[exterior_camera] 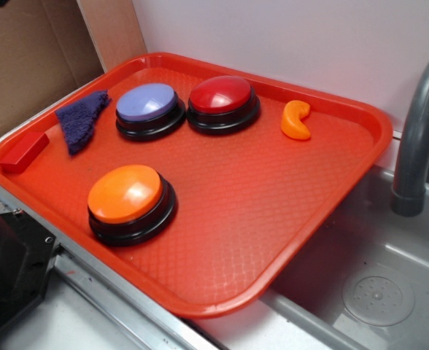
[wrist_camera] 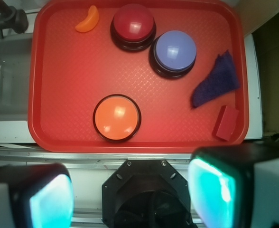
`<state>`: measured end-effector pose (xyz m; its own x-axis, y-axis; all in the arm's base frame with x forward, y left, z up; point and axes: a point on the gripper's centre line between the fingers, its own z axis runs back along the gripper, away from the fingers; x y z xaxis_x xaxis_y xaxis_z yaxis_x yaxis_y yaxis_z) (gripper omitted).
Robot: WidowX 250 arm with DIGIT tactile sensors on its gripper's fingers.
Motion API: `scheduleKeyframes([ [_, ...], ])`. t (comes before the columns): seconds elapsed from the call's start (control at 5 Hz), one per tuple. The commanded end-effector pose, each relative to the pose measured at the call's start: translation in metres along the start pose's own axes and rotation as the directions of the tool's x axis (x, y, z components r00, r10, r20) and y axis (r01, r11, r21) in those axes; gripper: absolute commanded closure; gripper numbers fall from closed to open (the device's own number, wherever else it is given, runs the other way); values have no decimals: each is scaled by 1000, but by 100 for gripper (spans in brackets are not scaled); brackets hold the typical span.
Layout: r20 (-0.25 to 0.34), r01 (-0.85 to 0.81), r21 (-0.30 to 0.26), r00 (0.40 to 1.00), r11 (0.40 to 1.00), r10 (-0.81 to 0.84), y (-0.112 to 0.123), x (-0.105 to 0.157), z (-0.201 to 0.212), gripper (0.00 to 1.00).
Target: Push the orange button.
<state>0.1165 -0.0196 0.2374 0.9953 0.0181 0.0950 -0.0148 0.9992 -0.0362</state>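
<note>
The orange button point(exterior_camera: 125, 194) point(wrist_camera: 116, 117), a glossy orange dome on a black round base, sits near the front left of the red tray point(exterior_camera: 273, 219) point(wrist_camera: 63, 95). In the wrist view my gripper point(wrist_camera: 132, 192) hangs high above the robot base, short of the tray's near edge. Its two teal-padded fingers point(wrist_camera: 51, 202) stand wide apart with nothing between them. The gripper does not show in the exterior view.
On the tray also stand a blue-purple dome button point(exterior_camera: 149, 106) point(wrist_camera: 174, 51), a red dome button point(exterior_camera: 222, 98) point(wrist_camera: 133, 23), a small orange crescent point(exterior_camera: 296, 120) point(wrist_camera: 88, 21), a purple cloth point(exterior_camera: 83, 118) point(wrist_camera: 217, 80) and a red block point(exterior_camera: 23, 152) point(wrist_camera: 226, 123). A grey sink point(exterior_camera: 375, 284) with faucet point(exterior_camera: 419, 138) lies right.
</note>
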Motion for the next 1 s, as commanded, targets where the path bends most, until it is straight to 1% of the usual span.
scheduleKeyframes([
  [0.0, 0, 0, 0, 1000, 1000, 0, 0, 0, 0, 0],
  [0.2, -55, 13, -6, 998, 1000, -13, 23, 5, -34, 0],
  [0.4, -65, 243, -16, 968, 970, -243, -2, 32, -81, 0],
  [0.6, -113, 326, 21, 940, 945, -322, -8, 34, -120, 0],
  [0.8, -106, 399, 36, 913, 916, -394, -16, 29, -156, 0],
])
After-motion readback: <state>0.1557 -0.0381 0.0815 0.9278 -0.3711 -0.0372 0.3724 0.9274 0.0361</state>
